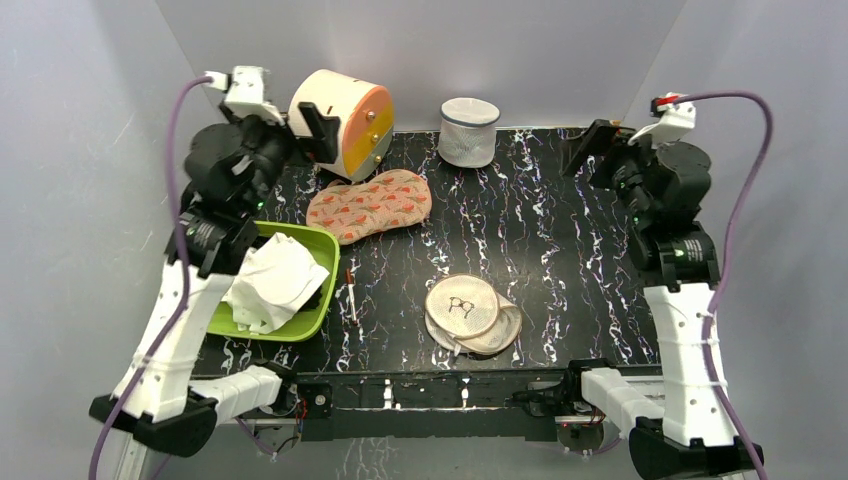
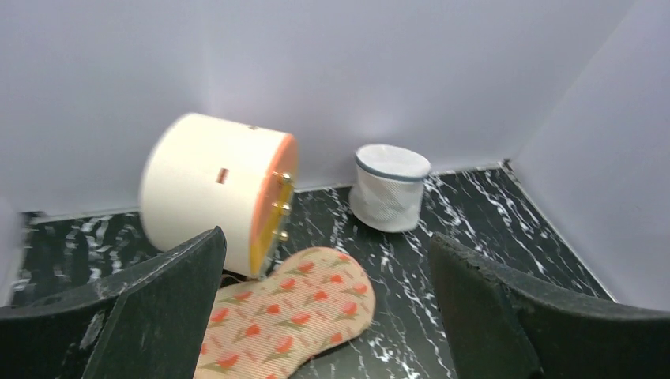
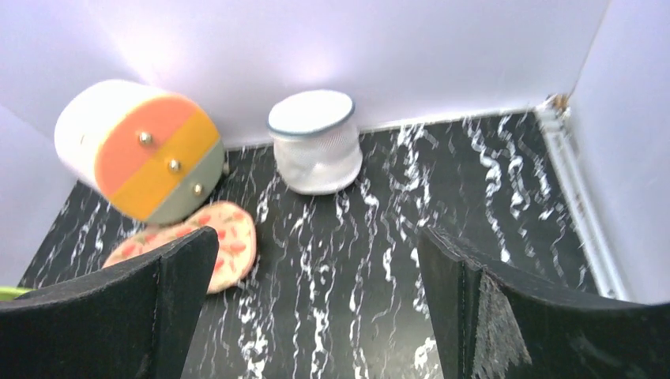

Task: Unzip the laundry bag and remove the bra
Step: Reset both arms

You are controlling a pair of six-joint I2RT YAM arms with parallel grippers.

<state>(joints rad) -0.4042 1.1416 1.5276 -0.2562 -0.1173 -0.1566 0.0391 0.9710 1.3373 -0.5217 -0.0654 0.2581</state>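
Observation:
The round cream mesh laundry bag (image 1: 470,312) lies on the black marbled table near the front centre, its flat face with the black line drawing up. A second mesh layer shows beneath it at the right. A crumpled white soft fabric (image 1: 270,283), which looks like the bra, lies in the green bin (image 1: 322,262) at the left. My left gripper (image 1: 318,130) is raised at the back left, open and empty, also in the left wrist view (image 2: 325,237). My right gripper (image 1: 590,145) is raised at the back right, open and empty, also in the right wrist view (image 3: 318,233).
A cream drum with an orange and yellow face (image 1: 340,122) lies at the back left. An orange patterned cloth (image 1: 368,205) lies in front of it. A taller white cylindrical mesh bag (image 1: 469,130) stands at the back centre. A thin stick (image 1: 352,295) lies beside the bin.

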